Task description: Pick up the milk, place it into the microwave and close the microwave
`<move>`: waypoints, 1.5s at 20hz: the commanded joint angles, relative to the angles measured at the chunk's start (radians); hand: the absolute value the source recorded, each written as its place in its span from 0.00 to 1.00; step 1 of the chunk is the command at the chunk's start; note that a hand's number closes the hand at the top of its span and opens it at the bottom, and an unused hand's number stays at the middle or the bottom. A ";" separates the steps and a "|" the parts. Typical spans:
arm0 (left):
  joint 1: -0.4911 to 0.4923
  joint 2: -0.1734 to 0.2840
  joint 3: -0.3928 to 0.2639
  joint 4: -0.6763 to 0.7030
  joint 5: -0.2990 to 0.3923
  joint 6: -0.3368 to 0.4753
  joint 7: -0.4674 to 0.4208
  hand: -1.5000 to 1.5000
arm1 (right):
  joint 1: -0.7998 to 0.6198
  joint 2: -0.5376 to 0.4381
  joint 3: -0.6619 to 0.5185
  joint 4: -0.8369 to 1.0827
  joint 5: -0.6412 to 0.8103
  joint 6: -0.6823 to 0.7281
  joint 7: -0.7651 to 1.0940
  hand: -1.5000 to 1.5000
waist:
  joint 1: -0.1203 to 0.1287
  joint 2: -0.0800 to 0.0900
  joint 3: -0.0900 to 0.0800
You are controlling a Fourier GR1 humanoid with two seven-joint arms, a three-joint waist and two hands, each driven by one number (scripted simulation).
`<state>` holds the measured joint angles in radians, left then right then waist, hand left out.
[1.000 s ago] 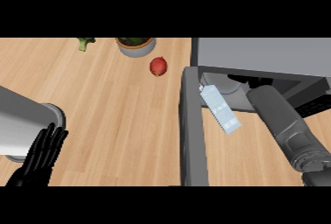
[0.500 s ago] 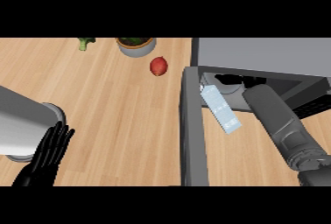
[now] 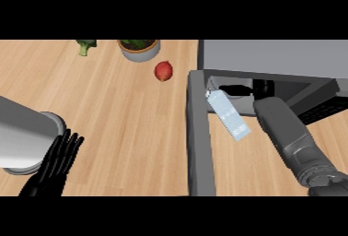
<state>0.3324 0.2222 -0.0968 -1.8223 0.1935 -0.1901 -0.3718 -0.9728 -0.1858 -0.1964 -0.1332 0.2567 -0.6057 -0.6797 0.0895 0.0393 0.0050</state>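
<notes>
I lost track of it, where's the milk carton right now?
In the head view, right side: the milk carton lies tilted at the microwave's opening, beside its open door.

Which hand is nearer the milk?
Right. The right hand is at the milk, by its top end inside the microwave; the left hand rests far across the counter.

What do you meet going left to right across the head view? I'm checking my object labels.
Left hand → broccoli → potted plant → red fruit → microwave door → milk carton → right forearm.
</notes>
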 commanded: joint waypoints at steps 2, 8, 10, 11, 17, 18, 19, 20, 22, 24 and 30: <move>-0.005 -0.024 -0.036 0.005 -0.026 0.005 0.002 0.00 | 0.056 0.006 -0.053 -0.010 -0.055 0.095 -0.081 0.00 | -0.030 -0.013 -0.002; 0.015 -0.046 -0.085 -0.077 -0.087 0.044 0.035 0.00 | 0.098 0.029 -0.100 -0.008 -0.101 0.127 -0.127 0.00 | -0.039 -0.021 -0.002; -0.032 -0.069 -0.084 -0.040 -0.082 0.062 0.067 0.00 | 0.145 0.024 -0.100 -0.007 -0.102 0.172 -0.179 0.00 | -0.048 -0.021 -0.002; 0.015 -0.042 -0.060 -0.041 -0.049 0.012 0.011 0.00 | 0.148 0.037 -0.112 -0.016 -0.113 0.155 -0.198 0.00 | -0.043 -0.022 -0.002; -0.026 -0.047 -0.038 0.032 -0.048 0.005 0.003 0.00 | 0.261 0.041 -0.110 -0.029 -0.137 0.362 -0.263 0.00 | -0.072 -0.032 -0.004; -0.039 -0.056 -0.061 -0.010 -0.067 0.027 0.056 0.00 | 0.291 0.053 -0.112 -0.033 -0.139 0.385 -0.322 0.00 | -0.069 -0.030 -0.003; -0.056 -0.077 -0.085 -0.036 -0.071 0.049 0.103 0.00 | 0.310 0.031 -0.119 -0.039 -0.152 0.450 -0.325 0.00 | -0.076 -0.032 -0.003; -0.047 -0.081 -0.083 -0.020 -0.092 0.058 0.077 0.00 | 0.350 0.066 -0.107 -0.053 -0.145 0.416 -0.352 0.00 | -0.081 -0.036 -0.004; -0.046 -0.076 -0.077 -0.013 -0.103 0.047 0.055 0.00 | 0.350 0.078 -0.096 -0.074 -0.146 0.415 -0.320 0.00 | -0.081 -0.037 -0.005; -0.016 -0.124 -0.165 -0.085 -0.151 0.086 0.090 0.00 | 0.388 0.047 -0.100 -0.081 -0.159 0.496 -0.337 0.00 | -0.084 -0.039 -0.004; -0.060 -0.076 -0.120 -0.019 -0.043 -0.016 0.129 0.00 | 0.531 0.110 -0.106 -0.174 -0.222 0.686 -0.429 0.00 | -0.106 -0.045 -0.006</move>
<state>0.2863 0.1408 -0.1973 -1.8441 0.1290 -0.1763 -0.2852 -0.5279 -0.0988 -0.3011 -0.2700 0.0652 -0.0450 -1.0300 -0.0036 -0.0046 -0.0009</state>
